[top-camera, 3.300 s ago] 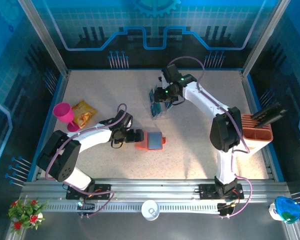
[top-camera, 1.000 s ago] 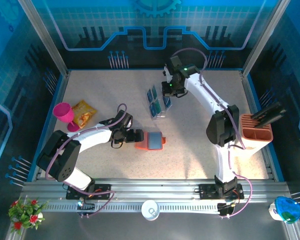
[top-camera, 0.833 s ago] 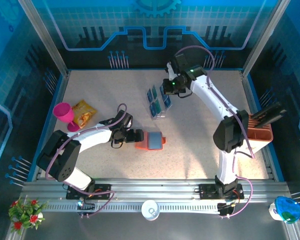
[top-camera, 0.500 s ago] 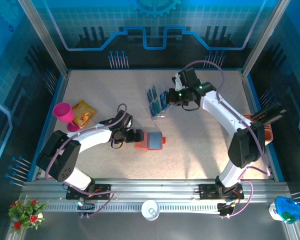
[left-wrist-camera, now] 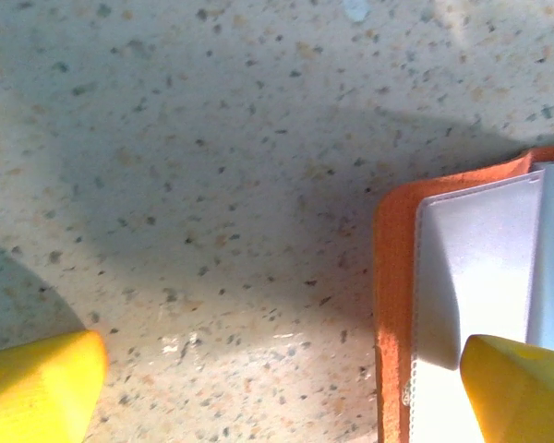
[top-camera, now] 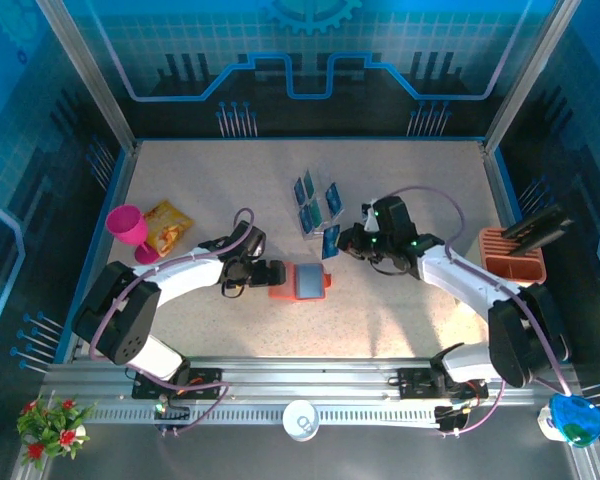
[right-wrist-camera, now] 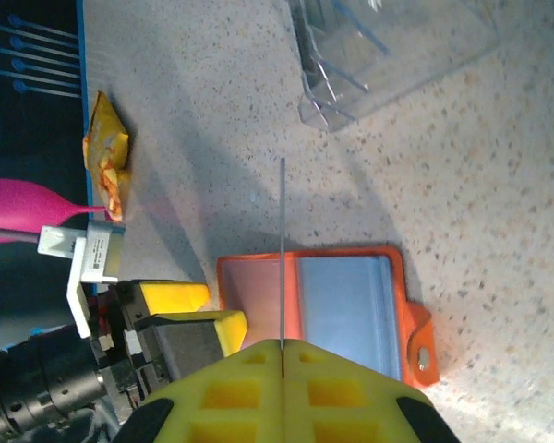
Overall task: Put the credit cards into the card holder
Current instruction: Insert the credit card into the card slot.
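**A:** What sort of surface is it?

**B:** A speckled beige tabletop [top-camera: 210,190], lit brightly in the middle and shadowed beneath the arms. Blue panels with circuit patterns wall it in on three sides, with grey metal posts at the corners.

**A:** Where's the card holder?

**B:** The card holder [top-camera: 302,281] lies open and flat near the middle, orange rim up, with pale grey-blue pockets inside.

**A:** And the left tool?

**B:** The left tool [top-camera: 272,274] is low at the holder's left edge with its jaws spread wide and nothing in them. From the wrist, one yellow finger [left-wrist-camera: 522,392] overlaps the clear pocket and the other is over bare tabletop.

**A:** The right one?

**B:** The right tool [right-wrist-camera: 282,355] is clamped on a credit card [right-wrist-camera: 282,258], which appears edge-on as a thin line over the holder. From above, that card [top-camera: 330,240] is just behind the holder's right corner.

**A:** Anything else around?

**B:** A clear rack [right-wrist-camera: 397,55] holding more blue cards [top-camera: 305,190] sits further back. There is a pink goblet [top-camera: 130,228] beside a yellow snack packet [top-camera: 167,226] at the left, and an orange slotted box [top-camera: 510,258] at the right.
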Controlling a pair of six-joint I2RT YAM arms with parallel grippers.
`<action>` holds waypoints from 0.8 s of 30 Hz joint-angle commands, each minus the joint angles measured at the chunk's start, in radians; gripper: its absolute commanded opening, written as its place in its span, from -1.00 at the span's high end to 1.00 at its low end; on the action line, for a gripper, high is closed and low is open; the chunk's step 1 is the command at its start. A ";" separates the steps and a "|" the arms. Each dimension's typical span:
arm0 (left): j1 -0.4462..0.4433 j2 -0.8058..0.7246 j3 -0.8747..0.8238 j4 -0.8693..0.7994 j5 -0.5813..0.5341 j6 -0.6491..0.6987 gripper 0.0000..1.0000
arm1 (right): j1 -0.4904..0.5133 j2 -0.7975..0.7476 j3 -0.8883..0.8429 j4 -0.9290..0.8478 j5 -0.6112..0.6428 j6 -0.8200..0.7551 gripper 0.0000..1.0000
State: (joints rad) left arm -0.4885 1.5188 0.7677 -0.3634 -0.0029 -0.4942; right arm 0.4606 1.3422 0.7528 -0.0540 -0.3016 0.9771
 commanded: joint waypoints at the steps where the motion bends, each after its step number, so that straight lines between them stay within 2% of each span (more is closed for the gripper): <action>1: -0.002 -0.025 0.022 -0.079 -0.043 0.019 -0.99 | 0.019 -0.043 -0.052 0.102 -0.021 0.140 1.00; 5: -0.002 -0.043 0.021 -0.096 -0.065 0.024 -0.98 | 0.021 -0.049 -0.109 0.156 -0.070 0.223 1.00; 8: -0.002 -0.046 0.028 -0.115 -0.079 0.027 -0.99 | 0.034 -0.033 -0.123 0.187 -0.098 0.225 1.00; 16: -0.002 -0.049 0.039 -0.138 -0.107 0.043 -0.98 | 0.072 0.022 -0.105 0.230 -0.123 0.028 1.00; 24: -0.002 -0.024 0.039 -0.132 -0.094 0.049 -0.99 | 0.090 0.135 -0.129 0.417 -0.155 -0.018 1.00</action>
State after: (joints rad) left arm -0.4885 1.4887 0.7792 -0.4667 -0.0898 -0.4679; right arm 0.5293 1.4494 0.6346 0.2497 -0.4290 1.0042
